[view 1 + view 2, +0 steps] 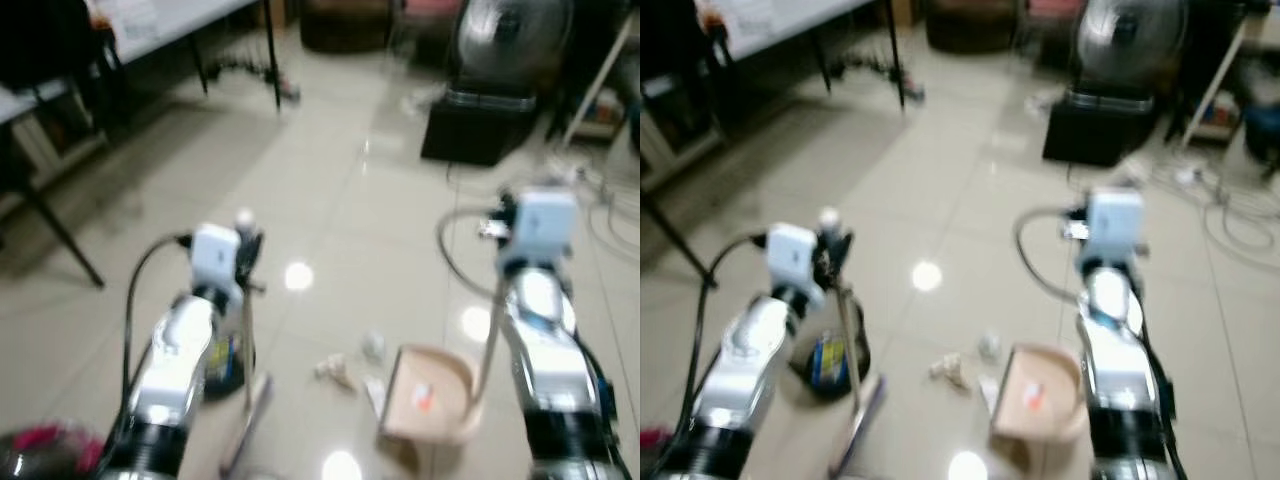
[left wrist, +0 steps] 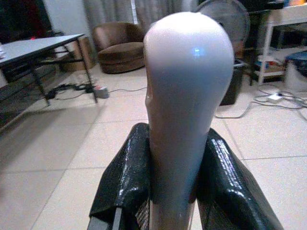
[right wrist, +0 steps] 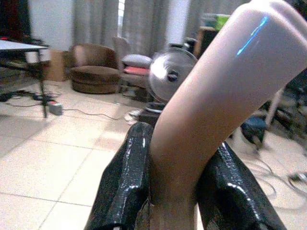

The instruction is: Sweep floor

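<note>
Glossy tiled floor (image 1: 330,200) — smooth plastic broom handle (image 2: 187,96).

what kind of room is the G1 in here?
Likely a home living room: tiled floor, a brown armchair by curtains, a standing fan and a folding table.

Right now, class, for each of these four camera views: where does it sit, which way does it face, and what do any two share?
Left eye: head, down at floor, both arms, dustpan.
Right eye: head, same scene, scraps.
Left wrist: along left end effector clamping broom handle.
Right wrist: along right end effector clamping dustpan handle.
Shared: both wrist views show the fan and brown armchair.
</note>
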You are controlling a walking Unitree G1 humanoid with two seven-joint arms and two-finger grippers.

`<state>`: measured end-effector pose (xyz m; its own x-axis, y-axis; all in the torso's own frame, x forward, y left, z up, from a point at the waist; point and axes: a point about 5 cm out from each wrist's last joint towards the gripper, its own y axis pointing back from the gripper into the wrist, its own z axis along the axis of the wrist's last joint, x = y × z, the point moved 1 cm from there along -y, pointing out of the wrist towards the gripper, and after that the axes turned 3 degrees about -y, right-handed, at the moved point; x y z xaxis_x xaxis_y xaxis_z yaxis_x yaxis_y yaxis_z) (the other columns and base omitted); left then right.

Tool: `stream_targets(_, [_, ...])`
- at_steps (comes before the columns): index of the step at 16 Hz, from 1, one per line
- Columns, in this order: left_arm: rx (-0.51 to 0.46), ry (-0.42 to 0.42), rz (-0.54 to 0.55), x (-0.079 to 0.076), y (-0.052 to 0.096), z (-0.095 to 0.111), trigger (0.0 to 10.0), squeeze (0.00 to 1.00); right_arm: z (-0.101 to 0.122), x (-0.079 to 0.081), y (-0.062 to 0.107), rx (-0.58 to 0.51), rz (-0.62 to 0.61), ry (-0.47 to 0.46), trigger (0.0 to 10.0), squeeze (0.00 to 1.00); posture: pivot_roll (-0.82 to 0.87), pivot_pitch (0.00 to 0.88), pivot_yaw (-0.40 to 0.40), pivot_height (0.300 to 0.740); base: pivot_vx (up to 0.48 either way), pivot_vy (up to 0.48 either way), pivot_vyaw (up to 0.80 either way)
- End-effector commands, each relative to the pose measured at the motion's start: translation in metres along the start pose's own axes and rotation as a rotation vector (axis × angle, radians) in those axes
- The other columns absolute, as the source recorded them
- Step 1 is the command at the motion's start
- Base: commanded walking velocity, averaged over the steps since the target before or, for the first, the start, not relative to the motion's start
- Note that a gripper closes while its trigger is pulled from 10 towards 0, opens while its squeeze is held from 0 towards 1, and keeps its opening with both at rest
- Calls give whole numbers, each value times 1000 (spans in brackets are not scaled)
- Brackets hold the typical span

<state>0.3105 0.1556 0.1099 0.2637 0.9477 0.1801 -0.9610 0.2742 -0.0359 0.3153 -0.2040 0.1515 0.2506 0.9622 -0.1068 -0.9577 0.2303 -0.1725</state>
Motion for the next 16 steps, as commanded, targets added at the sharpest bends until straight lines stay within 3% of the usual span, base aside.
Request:
stream_targets(1, [-39,-24,26,8,0,10,10000,0,11,0,2,-46,-4,6,10000,0,-63,40,52,740,0,0,-800])
stream_targets(5, [-92,-58,88,11,-5,20,10000,0,7,-4,2,-37,-17,12,10000,0,-57,57,44,740,0,0,-800])
stream_targets(8, [-122,-57,122,12,-5,24,10000,0,-3,5,0,24,42,10,10000,0,-53,62,38,740,0,0,0])
stream_targets(13, [-113,-64,133,10,-6,22,10000,0,-4,10,0,18,71,36,10000,0,-52,65,40,740,331,0,0])
stream_targets(16, [-112,-68,147,12,-6,22,10000,0,-3,7,-1,8,69,46,10000,0,-52,63,39,740,341,0,756])
